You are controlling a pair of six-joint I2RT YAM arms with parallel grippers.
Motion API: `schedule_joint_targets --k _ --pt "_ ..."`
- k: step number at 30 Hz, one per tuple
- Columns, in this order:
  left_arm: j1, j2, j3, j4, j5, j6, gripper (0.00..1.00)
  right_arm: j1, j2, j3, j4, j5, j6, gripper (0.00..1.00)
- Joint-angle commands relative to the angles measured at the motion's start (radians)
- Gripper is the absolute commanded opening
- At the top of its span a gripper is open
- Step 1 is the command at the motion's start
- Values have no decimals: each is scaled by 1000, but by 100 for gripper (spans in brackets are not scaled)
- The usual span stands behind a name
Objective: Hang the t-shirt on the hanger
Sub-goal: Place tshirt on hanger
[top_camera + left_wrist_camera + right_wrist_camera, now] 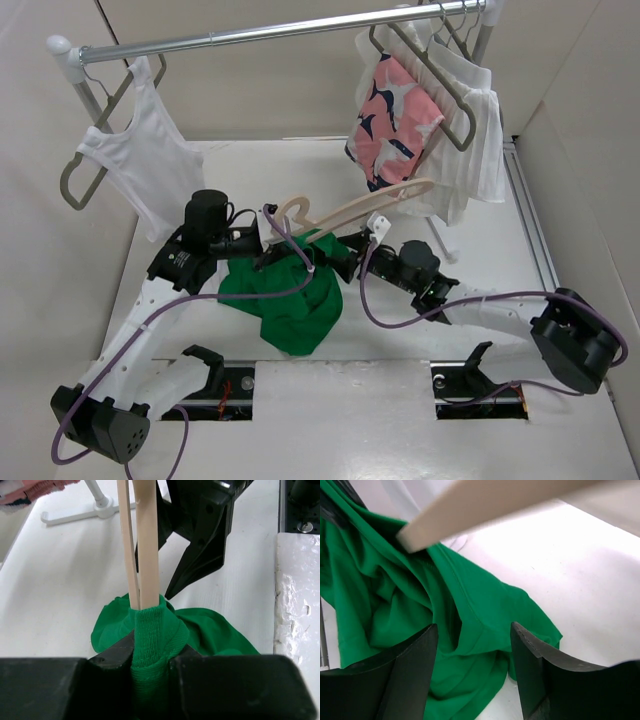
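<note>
The left gripper is clenched on the ribbed collar of the green t-shirt, and the hanger rises out through that neck opening. The right gripper hangs just over the fabric with its fingers spread, grasping nothing. The rest of the shirt lies bunched on the table between both arms.

White table is carrying the t-shirt, its lower folds lying bunched mid-table, upper part lifted off. White rack foot is standing on it at far right.
</note>
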Motion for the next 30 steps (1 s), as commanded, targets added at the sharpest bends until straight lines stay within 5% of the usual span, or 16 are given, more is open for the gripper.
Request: schedule_joint_targets --k 1,17,20,21,23,27,30 --pt "-6 -25 5 97 96 -26 0 2 28 8 -2 16 8 65" --pt "-6 -34 5 97 133 -44 0 2 141 57 51 129 122 65" --pt "-6 -34 -13 122 142 -68 0 2 175 57 92 129 151 49" --pt "-6 -34 -13 134 142 -84 0 2 184 57 103 120 162 20" --pt "-6 -43 -13 134 142 -104 0 2 193 7 153 149 209 0" --pt "-6 -54 -22 47 142 -41 0 -34 129 -115 242 173 258 0" --pt "-6 -54 -33 -85 49 144 0 -83 -47 -153 1 222 268 0"
